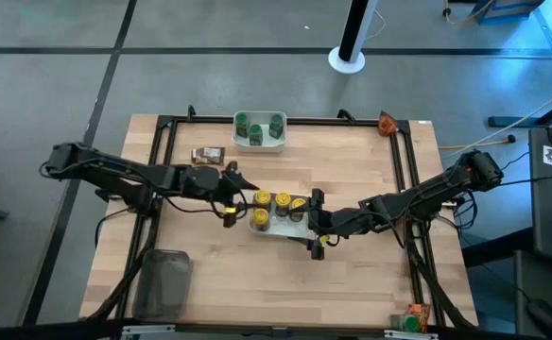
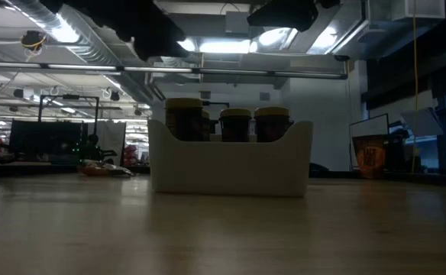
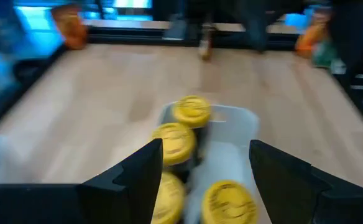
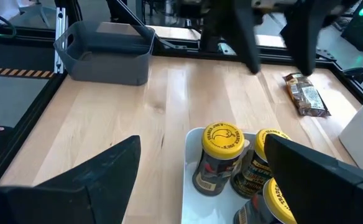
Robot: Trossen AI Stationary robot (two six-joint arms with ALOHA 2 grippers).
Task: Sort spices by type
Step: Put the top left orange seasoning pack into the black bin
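Several yellow-capped jars (image 1: pixel 282 200) stand upright in a white bowl (image 1: pixel 274 227) at the table's middle; they also show in the low view (image 2: pixel 236 124). Green-capped jars (image 1: pixel 257 128) stand in a second white bowl (image 1: pixel 259 145) at the far edge. A brown packet (image 1: pixel 207 155) lies flat on the table left of that bowl. My left gripper (image 1: pixel 241 198) is open at the middle bowl's left end, above the jars (image 3: pixel 176 142). My right gripper (image 1: pixel 314 223) is open at the bowl's right end, its fingers wide on either side of the jars (image 4: pixel 222 155).
A clear grey tray (image 1: pixel 163 283) sits at the near left and shows in the right wrist view (image 4: pixel 107 53). A black frame (image 1: pixel 163 142) runs around the tabletop. Small orange objects lie at the far right corner (image 1: pixel 386 123) and the near right corner (image 1: pixel 416 316).
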